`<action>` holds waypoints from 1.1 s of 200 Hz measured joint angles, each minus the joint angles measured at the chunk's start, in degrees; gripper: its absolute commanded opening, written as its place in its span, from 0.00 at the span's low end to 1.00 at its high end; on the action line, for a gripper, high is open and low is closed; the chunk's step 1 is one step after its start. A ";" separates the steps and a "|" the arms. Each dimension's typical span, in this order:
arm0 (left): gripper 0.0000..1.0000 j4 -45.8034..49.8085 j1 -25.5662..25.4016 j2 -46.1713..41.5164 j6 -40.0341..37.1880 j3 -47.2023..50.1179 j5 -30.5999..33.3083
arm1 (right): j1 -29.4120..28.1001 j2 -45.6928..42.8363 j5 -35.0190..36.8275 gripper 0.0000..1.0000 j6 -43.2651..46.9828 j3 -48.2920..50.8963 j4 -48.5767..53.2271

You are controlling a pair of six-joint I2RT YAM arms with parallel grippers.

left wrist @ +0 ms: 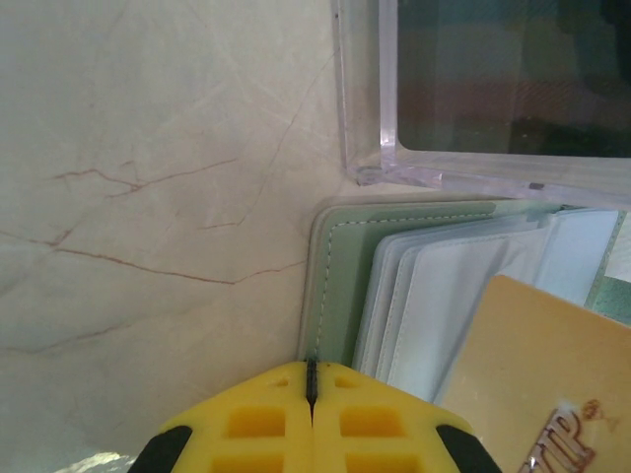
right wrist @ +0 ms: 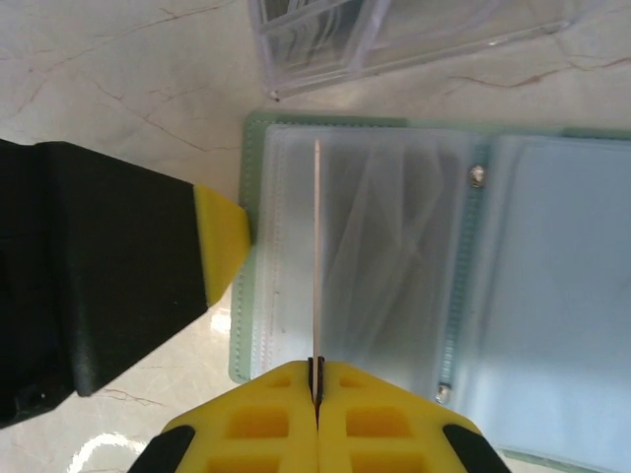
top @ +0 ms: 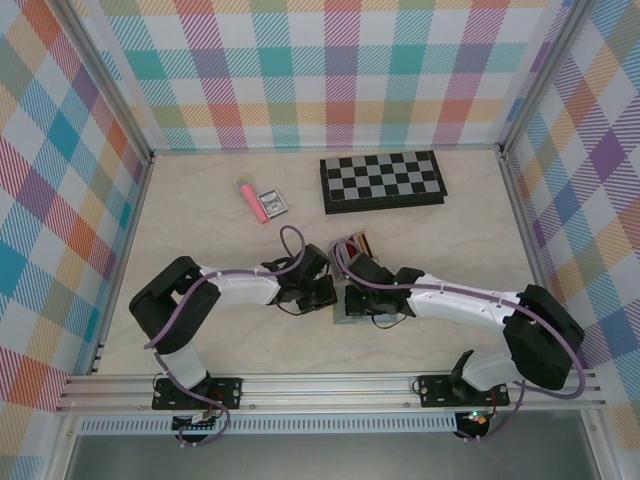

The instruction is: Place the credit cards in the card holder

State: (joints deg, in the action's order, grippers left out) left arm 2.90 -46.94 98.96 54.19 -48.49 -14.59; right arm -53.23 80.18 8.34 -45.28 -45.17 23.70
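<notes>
Right gripper (right wrist: pixel 316 382) pinched tight on a yellow-orange credit card (left wrist: pixel 537 370), edge-on over the open card holder (right wrist: pixel 240 335) mid-table, left gripper (left wrist: pixel 312 389) closed at its rim; miss the clear sleeve (right wrist: pixel 385 256) and the card may skid or drag the holder.

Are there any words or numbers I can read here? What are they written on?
Nothing here is clear enough to quote.
yellow-orange card: brownish letters near the picture's bottom edge, tilted and cut off; too blurred to read.
small dark packet with a white face: its print is too small to read.
chessboard: plain squares, no letters or numbers to be seen.
</notes>
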 measured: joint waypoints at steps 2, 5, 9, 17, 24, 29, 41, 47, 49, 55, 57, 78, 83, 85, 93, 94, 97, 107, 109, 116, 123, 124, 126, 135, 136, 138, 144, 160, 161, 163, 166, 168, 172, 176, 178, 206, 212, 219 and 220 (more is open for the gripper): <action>0.00 0.00 0.00 0.00 0.02 0.00 0.00 | -0.04 0.11 0.02 0.06 -0.04 -0.04 -0.13; 0.00 0.00 0.00 0.00 0.00 0.00 0.00 | -0.04 0.31 0.09 0.06 -0.24 -0.07 -0.24; 0.00 0.00 0.00 0.00 0.02 0.00 0.00 | -0.07 0.55 0.17 0.06 -0.39 -0.15 -0.44; 0.00 0.00 0.00 0.00 0.00 0.00 0.00 | -0.09 0.96 0.28 0.06 -0.55 -0.24 -0.76; 0.00 0.00 0.00 0.00 0.00 0.00 0.00 | -0.13 1.27 0.57 0.06 -0.59 -0.28 -0.94; 0.00 0.00 0.00 0.00 0.00 0.00 0.00 | -0.13 1.49 0.74 0.06 -0.59 -0.37 -0.92; 0.00 0.00 0.00 0.04 0.00 0.00 -0.02 | -0.31 2.21 1.70 0.06 -0.61 -0.96 -0.24; 0.00 0.00 0.00 0.07 0.02 0.00 -0.04 | -0.48 2.56 2.38 0.06 -0.59 -1.40 0.20; 0.00 0.00 0.00 0.07 0.00 0.00 -0.07 | -0.50 2.67 2.62 0.06 -0.59 -1.53 0.37; 0.00 0.00 0.00 0.09 0.00 0.00 -0.11 | -0.50 2.82 3.48 0.06 -0.59 -1.90 1.03; 0.00 0.00 0.00 0.09 0.00 0.00 -0.13 | -0.50 2.89 3.74 0.06 -0.61 -2.01 1.31; 0.00 0.00 0.00 0.11 0.00 0.00 -0.17 | -0.76 2.71 7.45 0.06 -0.57 -2.93 4.96; 0.00 0.00 0.00 0.11 0.00 0.00 -0.17 | -0.76 2.49 8.28 0.07 -0.55 -2.97 5.79; 0.00 0.00 0.00 0.11 0.00 0.00 -0.17 | -0.76 2.29 8.61 0.07 -0.55 -2.97 6.16; 0.00 -0.02 0.00 0.13 0.00 0.00 -0.17 | -0.76 1.66 9.73 0.07 -0.37 -2.97 7.74; 0.00 -0.02 0.00 0.15 -0.02 0.00 -0.17 | -0.76 1.62 9.81 0.07 -0.35 -2.97 7.87; 0.00 -0.02 0.00 0.17 -0.02 0.00 -0.17 | -0.76 1.29 10.29 0.07 -0.33 -2.95 8.59; 0.00 -0.04 0.00 0.24 -0.02 0.00 -0.28 | -0.72 0.57 11.58 0.07 -0.20 -2.95 10.32; 0.00 -0.04 0.00 0.26 -0.02 0.00 -0.31 | -0.70 0.44 11.87 0.07 -0.15 -2.95 10.71; 0.00 -0.07 0.00 0.33 -0.02 -0.02 -0.37 | -0.55 0.07 12.83 0.06 -0.15 -2.97 12.04; 0.00 -0.04 0.00 0.35 -0.04 -0.04 -0.42 | -0.37 -0.11 13.64 0.07 -0.13 -2.95 13.16; 0.00 -0.04 0.00 0.35 -0.04 -0.04 -0.42 | -0.35 -0.13 13.81 0.07 -0.13 -2.95 13.42; 0.00 -0.04 0.00 0.35 -0.04 -0.04 -0.44 | -0.28 -0.17 14.08 0.07 -0.13 -2.95 13.77; 0.00 -0.04 0.00 0.37 -0.04 -0.04 -0.52 | 0.22 -0.26 15.06 0.07 -0.13 -2.95 15.15; 0.00 -0.04 0.00 0.37 -0.07 -0.04 -0.52 | 0.26 -0.26 15.13 0.07 -0.13 -2.95 15.26; 0.00 -0.04 0.00 0.37 -0.09 -0.04 -0.57 | 0.37 -0.28 15.30 0.07 -0.13 -2.95 15.58; 0.00 -0.04 0.00 0.39 -0.20 -0.04 -0.63 | 0.79 -0.44 15.80 0.07 -0.13 -2.95 16.37; 0.00 -0.04 0.11 0.44 -0.46 -0.09 -0.92 | 2.01 -1.60 16.76 0.07 -0.11 -2.95 18.01; 0.00 -0.04 0.11 0.44 -0.46 -0.09 -0.94 | 2.10 -1.75 16.81 0.07 -0.11 -2.95 18.10; 0.00 -0.04 0.11 0.44 -0.48 -0.09 -0.96 | 2.21 -1.88 16.83 0.07 -0.11 -2.95 18.21; 0.00 -0.04 0.11 0.44 -0.50 -0.09 -1.01 | 2.36 -2.19 16.92 0.07 -0.11 -2.95 18.43; 0.00 -0.04 0.13 0.46 -0.61 -0.09 -1.03 | 2.49 -2.45 17.03 0.07 -0.09 -2.95 18.51; 0.00 -0.04 0.17 0.48 -0.63 -0.09 -1.07 | 2.69 -2.84 17.16 0.07 -0.09 -2.95 18.71; 0.00 -0.04 0.17 0.48 -0.68 -0.09 -1.09 | 2.95 -3.28 17.31 0.07 -0.09 -2.95 18.93; 0.00 -0.04 0.17 0.48 -0.68 -0.09 -1.16 | 3.08 -3.52 17.38 0.07 -0.07 -2.95 19.04; 0.00 -0.07 0.22 0.57 -1.05 -0.13 -1.44 | 3.43 -6.27 16.65 0.09 0.57 -3.04 19.32; 0.00 -0.07 0.22 0.57 -1.07 -0.15 -1.44 | 3.43 -7.10 15.74 0.09 0.98 -3.04 18.75; 0.00 -0.04 0.22 0.57 -1.07 -0.15 -1.44 | 3.45 -8.22 14.21 0.09 1.29 -3.04 17.51; 0.00 -0.04 0.22 0.57 -1.09 -0.15 -1.44 | 3.43 -8.31 14.05 0.09 1.36 -3.02 17.35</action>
State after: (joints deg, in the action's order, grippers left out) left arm 2.85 -46.72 99.53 53.10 -48.64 -16.03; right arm -49.80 71.88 22.39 -43.92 -48.18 41.06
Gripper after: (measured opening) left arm 0.041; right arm 0.090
